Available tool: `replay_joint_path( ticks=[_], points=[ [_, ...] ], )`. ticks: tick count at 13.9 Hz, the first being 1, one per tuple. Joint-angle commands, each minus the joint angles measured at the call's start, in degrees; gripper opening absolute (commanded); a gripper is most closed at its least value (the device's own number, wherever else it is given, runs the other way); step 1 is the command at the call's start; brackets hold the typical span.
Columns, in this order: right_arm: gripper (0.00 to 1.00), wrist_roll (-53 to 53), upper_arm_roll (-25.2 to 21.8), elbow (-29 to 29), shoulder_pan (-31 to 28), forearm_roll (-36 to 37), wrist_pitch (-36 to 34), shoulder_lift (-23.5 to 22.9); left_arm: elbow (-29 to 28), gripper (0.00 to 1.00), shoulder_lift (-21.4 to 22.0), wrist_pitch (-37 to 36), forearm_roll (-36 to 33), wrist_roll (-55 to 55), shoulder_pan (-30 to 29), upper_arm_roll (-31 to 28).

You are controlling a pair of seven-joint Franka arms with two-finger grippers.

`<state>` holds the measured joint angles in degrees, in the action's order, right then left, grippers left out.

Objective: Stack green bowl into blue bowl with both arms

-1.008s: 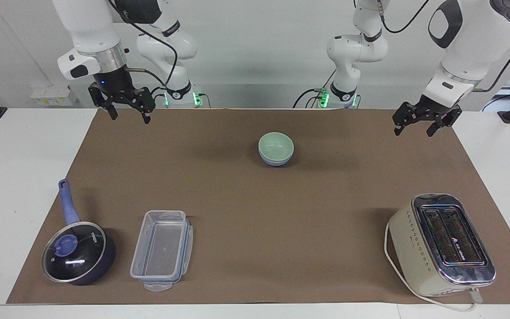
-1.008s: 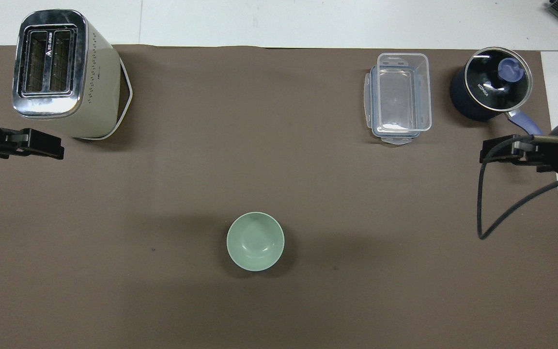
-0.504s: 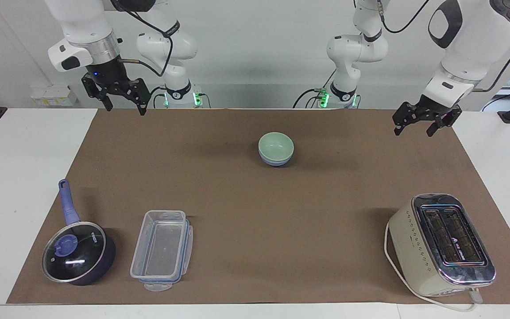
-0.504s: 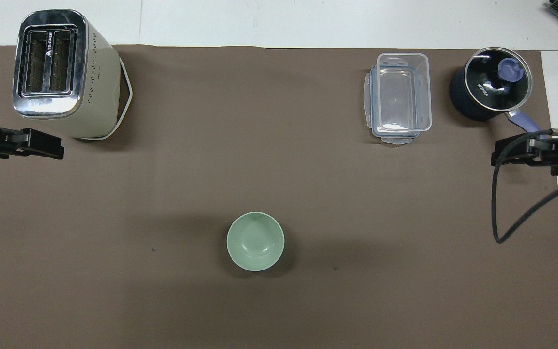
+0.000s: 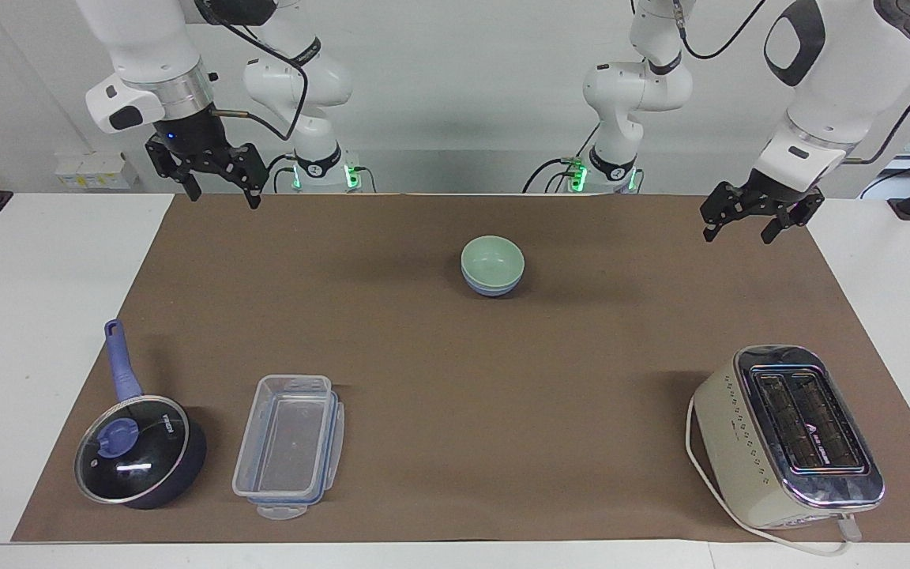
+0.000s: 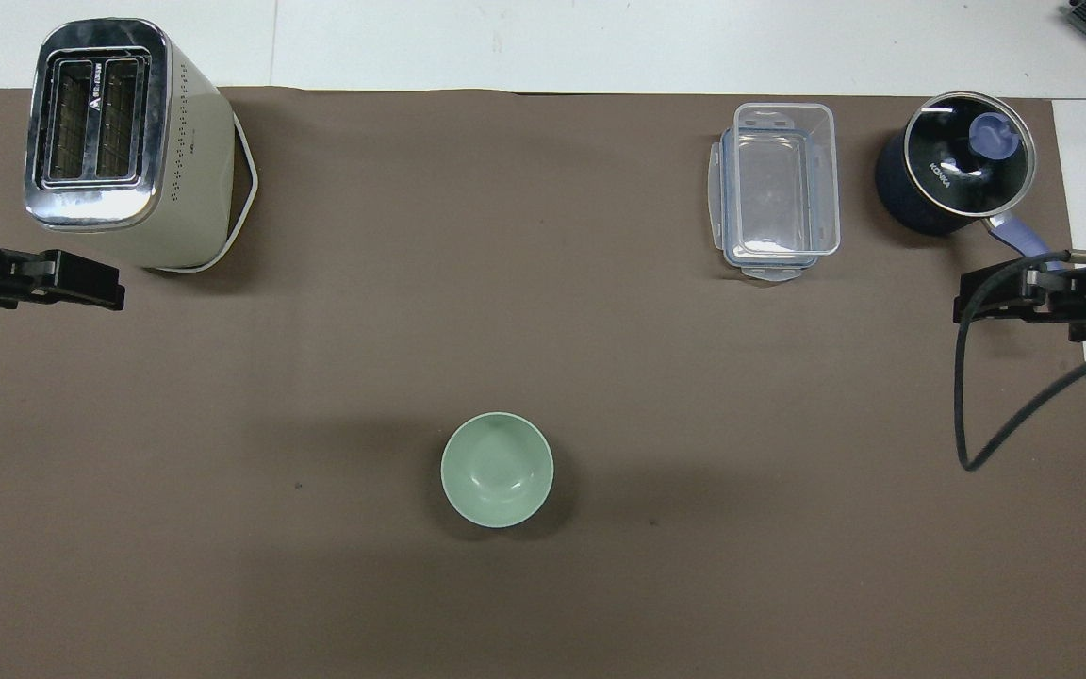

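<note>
1. White walls back the bench (image 5: 44, 332), which carries a brown mat (image 5: 455, 442) across most of its top.
2. Locate the green bowl (image 5: 491, 257). It sits nested in the blue bowl (image 5: 491, 287) on the mat, midway between the two arm bases and in the half of the mat nearer the robots. In the facing view only a band of blue shows beneath the green rim; from overhead the green bowl covers the blue one completely.
3. Check the left gripper (image 5: 750, 220). It hangs above the mat's edge at the left arm's end, with its jaws spread and nothing between them.
4. Check the right gripper (image 5: 221, 188). It hangs above the mat's corner at the right arm's end, likewise spread and empty.
5. Note the governing relation: the stacked bowls lie between the two grippers, well apart from each, toward the middle of the bench. Neither arm is clearly the nearer. The bowls are round, so no long axis constrains an approach.
6. Judge the task as complete: the stack looks seated and level, and no further grasp appears necessary.
7. Disregard the saucepan (image 5: 139, 450), the clear container (image 5: 291, 444) and the toaster (image 5: 787, 435). All three stand along the mat's edge farthest from the robots, well apart from the bowls.
</note>
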<state>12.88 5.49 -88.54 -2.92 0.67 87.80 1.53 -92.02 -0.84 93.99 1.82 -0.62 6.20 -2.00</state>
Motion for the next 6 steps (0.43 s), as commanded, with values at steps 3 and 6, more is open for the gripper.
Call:
replay_joint_path(
  ticks=[3, 6],
  points=[
    [1.0, 0.31, 0.66, 0.65, -0.68, 0.21, -0.35, -0.04, 1.05, 1.0, -0.39, -1.18, -0.94, -0.34, -0.84, 0.59],
    [1.0, 0.31, 0.66, 0.65, -0.68, 0.03, -0.44, -0.04, 1.05, 1.0, -0.39, -1.18, -0.94, -0.34, -0.93, 0.59]
  ],
)
